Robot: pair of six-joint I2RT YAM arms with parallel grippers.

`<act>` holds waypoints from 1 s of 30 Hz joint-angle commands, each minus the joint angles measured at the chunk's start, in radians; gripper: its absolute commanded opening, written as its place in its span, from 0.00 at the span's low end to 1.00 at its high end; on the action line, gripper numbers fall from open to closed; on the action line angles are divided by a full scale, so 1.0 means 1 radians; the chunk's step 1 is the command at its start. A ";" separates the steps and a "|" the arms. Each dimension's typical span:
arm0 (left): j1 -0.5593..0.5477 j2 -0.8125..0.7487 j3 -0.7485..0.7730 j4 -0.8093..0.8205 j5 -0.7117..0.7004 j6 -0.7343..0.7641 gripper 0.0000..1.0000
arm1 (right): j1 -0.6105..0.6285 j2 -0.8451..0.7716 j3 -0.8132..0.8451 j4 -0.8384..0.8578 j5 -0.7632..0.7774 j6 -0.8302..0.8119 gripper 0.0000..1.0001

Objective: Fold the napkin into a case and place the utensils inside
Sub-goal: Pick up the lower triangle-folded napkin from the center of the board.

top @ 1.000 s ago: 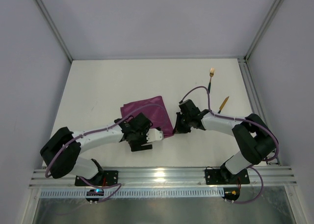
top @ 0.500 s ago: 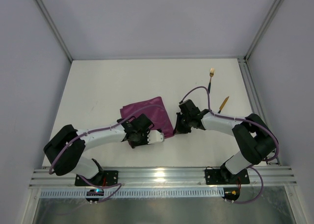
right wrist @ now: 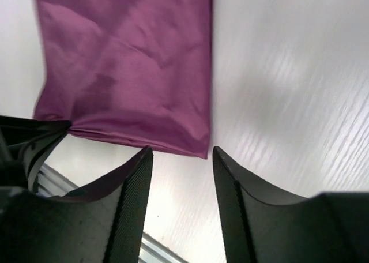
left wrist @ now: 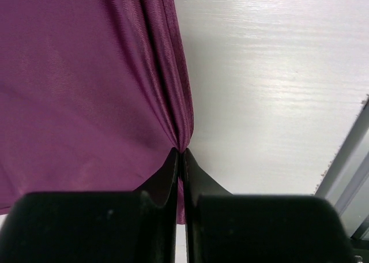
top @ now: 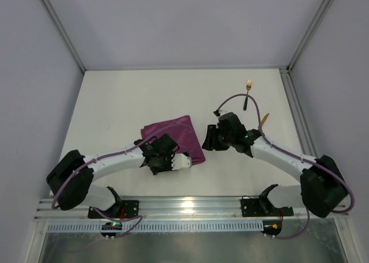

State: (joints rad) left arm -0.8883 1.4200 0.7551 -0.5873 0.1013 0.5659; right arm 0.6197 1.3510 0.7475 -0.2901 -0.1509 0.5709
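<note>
Napkin (top: 173,137): folded, mid-worktop (top: 115,101). Left fingers (left wrist: 172,173): pinched on its near edge. Right fingers (right wrist: 135,185): spread, empty, raised clear of the neighbouring corner. Advice: seize all layers, lift level, fold square. Fork (top: 248,85), knife (top: 263,120): far right, well apart.

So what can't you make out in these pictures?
Knife: top view, only its gold blade shows; the right arm covers the rest.
Fork: top view, too small to count tines.
Napkin: top view, near edge under the left gripper; cut off by both wrist views' edges.
</note>
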 commanded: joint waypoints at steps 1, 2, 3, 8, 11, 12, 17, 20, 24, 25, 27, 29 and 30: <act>-0.003 -0.098 0.023 -0.083 0.070 0.043 0.00 | 0.005 -0.189 -0.023 0.130 0.027 -0.186 0.52; -0.001 -0.105 0.024 -0.088 0.080 0.046 0.00 | 0.008 -0.231 -0.051 0.176 0.027 -0.219 0.55; -0.001 -0.111 0.024 -0.094 0.086 0.049 0.00 | 0.014 -0.315 -0.083 0.216 0.033 -0.251 0.56; 0.031 -0.113 0.024 -0.121 0.138 0.066 0.00 | 0.135 -0.533 -0.235 0.402 0.070 -0.495 0.58; 0.077 -0.133 0.026 -0.138 0.172 0.080 0.00 | 0.268 -0.660 -0.333 0.479 0.077 -0.705 0.58; 0.083 -0.138 0.033 -0.152 0.173 0.084 0.00 | 0.300 -0.683 -0.383 0.489 0.068 -0.770 0.58; 0.103 -0.139 0.076 -0.204 0.207 0.088 0.00 | 0.466 -0.704 -0.451 0.436 0.031 -1.054 0.59; 0.115 -0.133 0.090 -0.224 0.224 0.084 0.00 | 0.514 -0.638 -0.485 0.482 0.046 -1.098 0.60; 0.137 -0.130 0.099 -0.243 0.238 0.083 0.00 | 0.577 -0.465 -0.540 0.717 0.137 -1.129 0.63; 0.138 -0.131 0.101 -0.244 0.239 0.084 0.00 | 0.592 -0.419 -0.543 0.768 0.190 -1.143 0.63; 0.146 -0.128 0.102 -0.246 0.244 0.083 0.00 | 0.618 -0.278 -0.553 0.938 0.279 -1.192 0.63; 0.147 -0.125 0.105 -0.250 0.247 0.084 0.00 | 0.618 -0.193 -0.553 1.034 0.310 -1.209 0.65; 0.150 -0.125 0.107 -0.252 0.248 0.083 0.00 | 0.618 -0.120 -0.551 1.115 0.315 -1.226 0.66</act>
State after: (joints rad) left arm -0.7460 1.3087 0.8223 -0.8120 0.3115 0.6392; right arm 1.2316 1.1275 0.2012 0.4812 0.0570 -0.5701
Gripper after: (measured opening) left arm 0.007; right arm 0.649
